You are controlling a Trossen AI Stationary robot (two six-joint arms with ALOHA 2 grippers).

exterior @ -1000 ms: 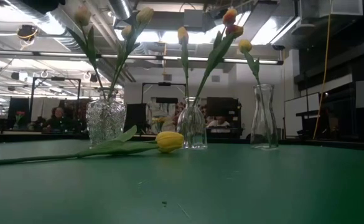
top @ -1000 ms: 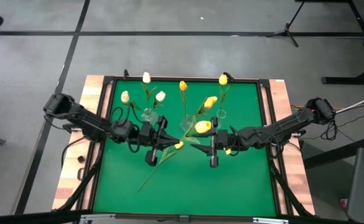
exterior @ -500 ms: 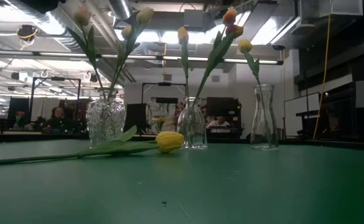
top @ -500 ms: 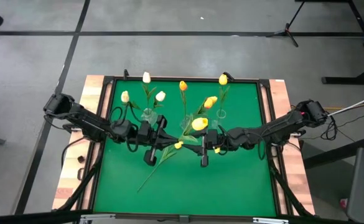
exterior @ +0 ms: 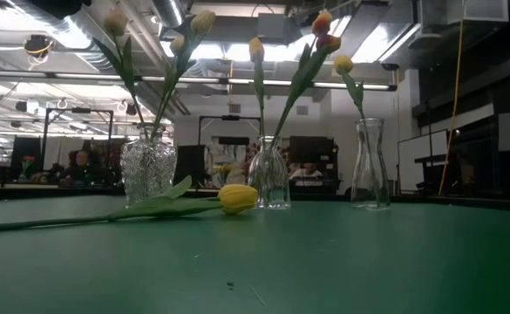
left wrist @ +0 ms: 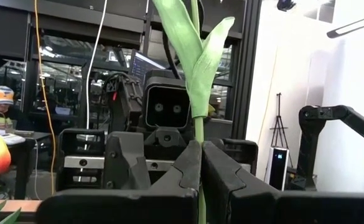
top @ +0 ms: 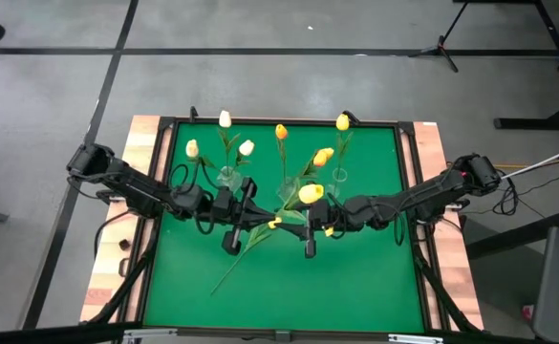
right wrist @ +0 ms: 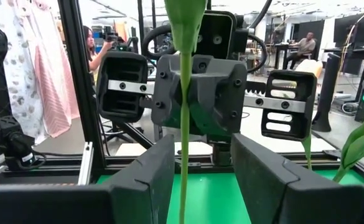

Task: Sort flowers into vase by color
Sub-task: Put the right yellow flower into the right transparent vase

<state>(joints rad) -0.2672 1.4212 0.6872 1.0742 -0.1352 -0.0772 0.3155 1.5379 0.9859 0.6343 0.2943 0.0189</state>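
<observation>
Left gripper (left wrist: 200,177) clenched on thin green tulip stem (left wrist: 198,134); right gripper (right wrist: 201,180) parted.
Stem stands mid-table, untouched between the right gripper's dark angular fingers (right wrist: 147,171), above green felt mat (top: 289,287).

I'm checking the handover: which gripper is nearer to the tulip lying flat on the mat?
Left. The left gripper hangs over the lying tulip's stem, shut on another flower's stem. The right gripper is open, farther right.

I log two dark, matte, six-joint arms with black cabling at the shoulders, the left gripper (left wrist: 200,180) with blocky angular black fingers, the right gripper (right wrist: 201,180) matching, silver screw-studded rails on each carriage.
</observation>
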